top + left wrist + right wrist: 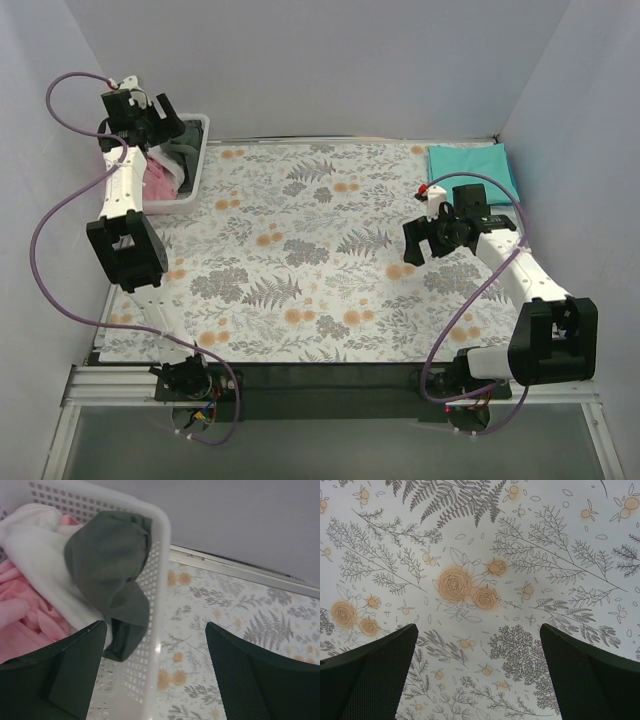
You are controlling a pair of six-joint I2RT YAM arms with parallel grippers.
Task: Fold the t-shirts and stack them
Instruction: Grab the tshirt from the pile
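A dark charcoal-grey t-shirt [107, 560] lies crumpled in the white basket [155, 605], against its right wall on top of white and pink clothes. It shows as a dark bundle in the top view [183, 150]. A teal t-shirt [472, 165] lies folded flat at the far right corner of the table. My left gripper [165, 115] hovers open over the basket's right rim [152, 680], holding nothing. My right gripper [420, 245] is open and empty above the floral sheet [480, 555], left of and nearer than the teal shirt.
The white basket [195, 170] stands at the far left, holding pink [25, 615] and white [35, 540] clothes. The grey-and-orange floral sheet [300, 260] covers the table. Grey walls close in the back and both sides.
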